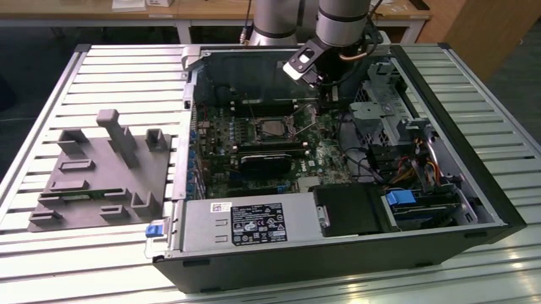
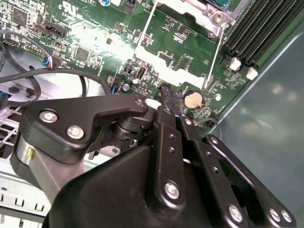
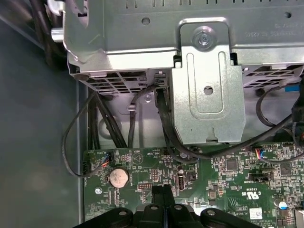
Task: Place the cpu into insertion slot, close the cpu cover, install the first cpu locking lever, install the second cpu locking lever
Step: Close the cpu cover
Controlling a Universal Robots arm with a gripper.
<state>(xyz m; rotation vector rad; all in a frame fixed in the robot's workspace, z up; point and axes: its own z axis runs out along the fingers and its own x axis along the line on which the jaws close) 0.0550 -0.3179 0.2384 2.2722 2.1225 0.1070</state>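
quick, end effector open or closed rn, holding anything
end effector: closed, with nothing visible in its grip in both wrist views

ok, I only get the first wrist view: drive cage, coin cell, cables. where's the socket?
Observer: Exterior view has it. The socket sits mid-board, and the arm reaches in on that view's right of it.
Operator: cover shut?
Observer: No. In the second wrist view the cover is open, off the socket, with green board showing through its window.
Operator: and the fingers?
Observer: Same view: the gripper is at the cover's free edge, fingers together. Can't tell if it touches.
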